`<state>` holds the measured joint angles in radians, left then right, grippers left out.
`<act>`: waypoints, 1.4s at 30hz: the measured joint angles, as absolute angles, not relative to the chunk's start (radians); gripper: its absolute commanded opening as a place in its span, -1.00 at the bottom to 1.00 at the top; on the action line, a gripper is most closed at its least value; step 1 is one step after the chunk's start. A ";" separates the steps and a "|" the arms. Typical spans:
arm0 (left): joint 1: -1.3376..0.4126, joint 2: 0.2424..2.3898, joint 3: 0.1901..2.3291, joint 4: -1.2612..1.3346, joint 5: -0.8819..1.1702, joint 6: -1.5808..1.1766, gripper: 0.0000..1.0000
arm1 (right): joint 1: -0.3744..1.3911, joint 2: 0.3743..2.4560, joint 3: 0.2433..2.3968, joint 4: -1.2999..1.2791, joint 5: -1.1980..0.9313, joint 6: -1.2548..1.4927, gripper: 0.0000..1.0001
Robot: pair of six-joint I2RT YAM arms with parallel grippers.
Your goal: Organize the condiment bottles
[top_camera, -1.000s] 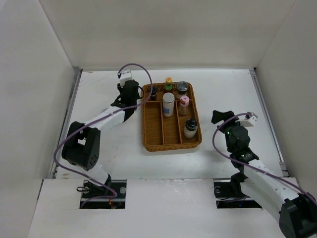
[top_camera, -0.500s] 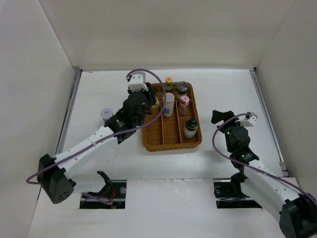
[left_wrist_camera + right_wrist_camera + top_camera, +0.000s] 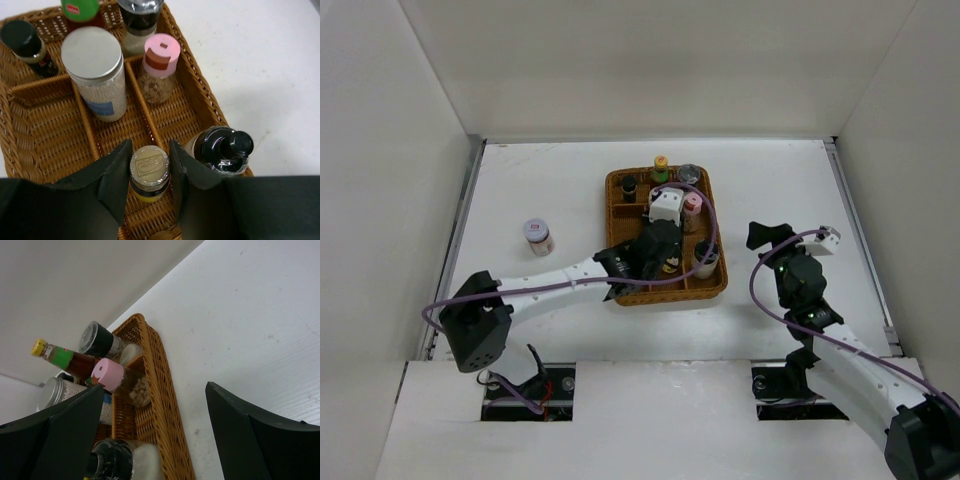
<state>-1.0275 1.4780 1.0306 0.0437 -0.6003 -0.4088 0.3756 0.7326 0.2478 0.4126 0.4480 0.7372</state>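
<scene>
Left jaws: closed narrow on a gold-lidded jar (image 3: 149, 167), one finger on each side of it just below the lid. The jar stands upright between them over the near end of the wicker tray (image 3: 30, 125), at the divider between the middle and right-hand lanes. Which lane it occupies, and whether it rests on the tray floor, cannot be told.

Just beside the right-hand finger is a black-capped white bottle (image 3: 222, 150), at the tray's near corner on the side of the desk's right edge.

Farther in are a grey-lidded jar (image 3: 95, 70), a pink-capped bottle (image 3: 160, 65) and a small dark bottle (image 3: 25, 42), all upright.

One pale-lidded jar (image 3: 537, 236) stands alone on the desk (image 3: 790, 180), outside the tray, toward the left edge.

Right jaws: wide apart and holding nothing, over bare desk between the tray and the right edge.
</scene>
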 measured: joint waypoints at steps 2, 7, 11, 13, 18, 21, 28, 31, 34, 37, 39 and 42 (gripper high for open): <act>-1.029 1.497 1.018 0.057 -0.601 -0.410 -0.64 | 0.376 0.733 0.248 0.413 0.448 0.737 0.79; -1.029 1.528 0.989 0.097 -0.601 -0.412 -0.64 | 0.376 0.733 0.248 0.413 0.448 0.737 0.80; -1.028 1.539 0.947 0.171 -0.612 -0.412 -0.64 | 0.376 0.733 0.248 0.413 0.448 0.736 0.80; -1.028 1.539 0.936 0.199 -0.620 -0.411 -0.64 | 0.376 0.734 0.248 0.413 0.448 0.736 0.80; -1.028 1.539 0.924 0.229 -0.625 -0.398 -0.62 | 0.377 0.743 0.248 0.413 0.448 0.736 0.81; -1.026 1.541 0.908 0.257 -0.627 -0.395 -0.54 | 0.381 0.744 0.248 0.413 0.448 0.736 0.81; -1.043 1.546 0.879 0.301 -0.640 -0.393 0.03 | 0.381 0.746 0.248 0.414 0.448 0.736 0.82; -1.065 1.546 0.855 0.302 -0.651 -0.393 0.12 | 0.381 0.750 0.248 0.413 0.448 0.736 0.82; -1.082 1.546 0.847 0.296 -0.659 -0.393 0.15 | 0.381 0.752 0.248 0.413 0.448 0.736 0.82; -1.088 1.544 0.847 0.297 -0.664 -0.393 0.25 | 0.381 0.752 0.248 0.413 0.448 0.735 0.83; -1.089 1.544 0.847 0.296 -0.668 -0.392 0.41 | 0.382 0.753 0.248 0.413 0.448 0.733 0.83; -1.089 1.537 0.847 0.289 -0.671 -0.388 0.76 | 0.383 0.754 0.248 0.413 0.448 0.732 0.83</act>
